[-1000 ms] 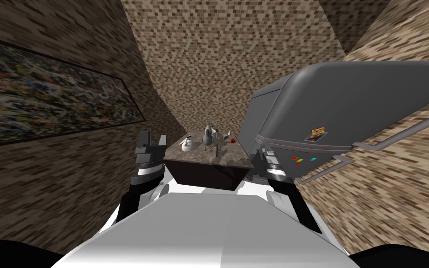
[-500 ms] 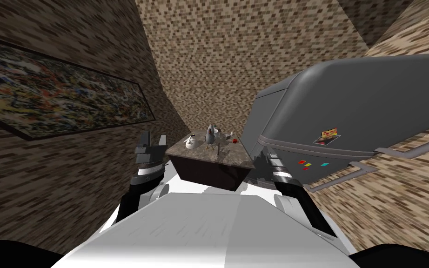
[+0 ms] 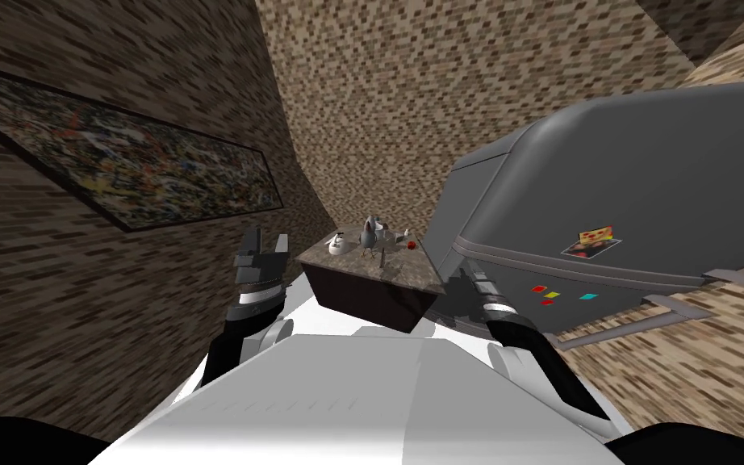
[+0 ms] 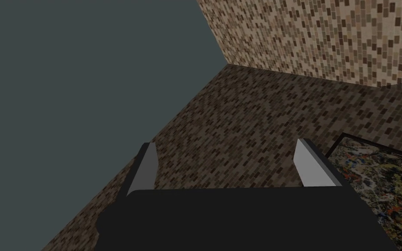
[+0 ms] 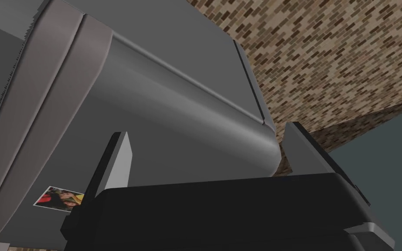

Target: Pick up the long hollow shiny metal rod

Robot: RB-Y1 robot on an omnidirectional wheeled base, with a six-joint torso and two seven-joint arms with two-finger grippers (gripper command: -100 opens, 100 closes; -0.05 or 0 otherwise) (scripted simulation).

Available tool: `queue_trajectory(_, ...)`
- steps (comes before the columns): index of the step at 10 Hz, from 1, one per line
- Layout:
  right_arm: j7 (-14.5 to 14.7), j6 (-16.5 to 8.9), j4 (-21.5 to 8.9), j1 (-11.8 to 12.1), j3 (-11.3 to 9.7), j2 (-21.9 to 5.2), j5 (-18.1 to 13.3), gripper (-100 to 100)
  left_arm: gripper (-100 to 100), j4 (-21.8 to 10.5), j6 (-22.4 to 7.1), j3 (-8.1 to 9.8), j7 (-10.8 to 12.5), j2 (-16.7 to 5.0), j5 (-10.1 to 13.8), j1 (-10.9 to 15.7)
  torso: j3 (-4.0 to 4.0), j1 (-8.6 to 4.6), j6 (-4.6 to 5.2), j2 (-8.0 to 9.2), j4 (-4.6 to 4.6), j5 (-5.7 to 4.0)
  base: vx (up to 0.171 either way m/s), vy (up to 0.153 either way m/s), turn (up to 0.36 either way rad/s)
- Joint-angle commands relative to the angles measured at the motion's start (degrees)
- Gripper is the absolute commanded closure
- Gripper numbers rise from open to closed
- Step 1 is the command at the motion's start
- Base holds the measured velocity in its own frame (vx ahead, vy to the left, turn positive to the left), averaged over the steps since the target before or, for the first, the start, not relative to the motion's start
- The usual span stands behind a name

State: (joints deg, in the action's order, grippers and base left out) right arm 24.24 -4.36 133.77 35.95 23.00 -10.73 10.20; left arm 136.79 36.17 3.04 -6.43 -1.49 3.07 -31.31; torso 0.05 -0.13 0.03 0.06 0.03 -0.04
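Observation:
A thin dark rod (image 3: 380,258) stands out on the stone-topped counter (image 3: 403,277) ahead, near its front middle; it is too small to make out more. My left gripper (image 3: 264,242) is raised to the left of the counter, apart from it, open and empty (image 4: 226,146). My right gripper (image 3: 470,278) is raised between the counter's right end and the grey fridge (image 3: 620,194). It is open too, with nothing between its fingers (image 5: 206,130), and faces the fridge (image 5: 161,117).
Behind the rod on the counter are a small white pot (image 3: 336,245), a grey bird figure (image 3: 369,234) and a small red thing (image 3: 412,243). The big fridge stands close on the right. A framed painting (image 3: 144,173) hangs on the left brick wall.
The whole head view has swung: counter and fridge drift right, the painting tilts further in. That is my own turning. Both arms keep their pose and both grippers stay open.

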Motion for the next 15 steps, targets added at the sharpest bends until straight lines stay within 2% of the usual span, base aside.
queue_trajectory(1, 2.0, -2.9, -0.6, 0.5, 2.4, -0.6, 1.7, -100, 0, 0.0, 0.0, 0.00, 0.0, 0.0, 0.0, 0.0, 0.00, 0.00, 0.00, 0.00, 0.00, 0.00, -0.040, -0.011, 0.249)
queue_trajectory(3, 2.0, -4.6, -0.6, 0.5, 2.4, -0.6, 1.7, -100, 0, 0.0, 0.0, 0.00, 0.0, 0.0, 0.0, 0.0, 0.01, -0.03, -0.01, 0.01, 0.00, 0.00, -0.028, -0.018, 0.066)
queue_trajectory(4, 4.0, -6.9, -1.2, 1.1, 4.6, -1.1, 3.4, -100, 0, 0.0, 0.0, 0.00, 0.0, 0.0, 0.0, 0.0, -0.03, 0.01, 0.00, -0.05, -0.01, 0.00, -0.037, -0.005, 0.262)
queue_trajectory(5, 4.0, -8.5, -1.2, 1.1, 4.6, -1.1, 3.4, -100, 0, 0.0, 0.0, -0.01, 0.0, 0.0, 0.0, 0.0, -0.01, 0.01, -0.06, -0.01, -0.01, 0.01, -0.041, -0.020, 0.146)
queue_trajectory(6, 4.0, -8.7, -1.2, 1.1, 4.6, -1.1, 3.4, -100, 0, 0.0, 0.0, 0.00, 0.0, 0.0, 0.0, 0.0, 0.00, -0.01, 0.00, 0.00, 0.00, 0.00, -0.017, -0.014, -0.026)
queue_trajectory(7, 6.1, -10.9, -1.8, 1.7, 6.7, -1.6, 5.0, -100, 0, 0.0, 0.0, 0.00, 0.0, 0.0, 0.0, 0.0, -0.03, 0.00, 0.01, -0.05, -0.01, 0.00, -0.034, -0.008, 0.291)
queue_trajectory(8, 6.1, -12.4, -1.8, 1.7, 6.7, -1.6, 5.0, -100, 0, 0.0, 0.0, -0.01, 0.0, 0.0, 0.0, 0.0, -0.02, 0.00, -0.06, -0.03, -0.01, 0.01, -0.031, -0.019, 0.156)
queue_trajectory(9, 8.1, -14.2, -2.4, 2.1, 8.7, -2.0, 6.5, -100, 0, 0.0, 0.0, 0.00, 0.0, 0.0, 0.0, 0.0, -0.02, -0.01, 0.00, -0.03, -0.01, 0.00, -0.036, -0.012, 0.234)
queue_trajectory(10, 8.1, -16.3, -2.4, 2.1, 8.7, -2.0, 6.5, -100, 0, 0.0, 0.0, 0.00, 0.0, 0.0, 0.0, 0.0, -0.01, -0.01, -0.04, -0.02, -0.01, 0.00, -0.031, -0.012, 0.150)
queue_trajectory(11, 8.1, -17.0, -2.4, 2.1, 8.7, -2.0, 6.5, -100, 0, 0.0, 0.0, 0.00, 0.0, 0.0, 0.0, 0.0, -0.02, 0.00, 0.00, -0.03, -0.01, 0.00, -0.012, -0.005, -0.006)
queue_trajectory(12, 10.0, -19.2, -3.2, 2.5, 10.6, -2.5, 8.1, -100, 0, 0.0, 0.0, 0.00, 0.0, 0.0, 0.0, 0.0, -0.05, 0.02, 0.02, -0.08, -0.02, 0.01, -0.017, 0.007, 0.299)
queue_trajectory(13, 10.0, -21.1, -3.2, 2.5, 10.6, -2.5, 8.1, -100, 0, 0.0, 0.0, -0.01, 0.0, 0.0, 0.0, 0.0, -0.06, 0.05, -0.06, -0.09, -0.02, 0.02, -0.017, -0.005, 0.161)
queue_trajectory(14, 10.0, -21.2, -3.2, 2.5, 10.6, -2.5, 8.1, -100, 0, 0.0, 0.0, 0.00, 0.0, 0.0, 0.0, 0.0, -0.05, 0.01, 0.01, -0.09, -0.02, 0.00, -0.009, -0.006, -0.027)
queue_trajectory(15, 12.0, -23.4, -4.0, 2.8, 12.5, -3.0, 9.6, -100, 0, 0.0, 0.0, 0.00, 0.0, 0.0, 0.0, 0.0, -0.07, 0.03, 0.02, -0.11, -0.02, 0.01, -0.014, 0.006, 0.329)
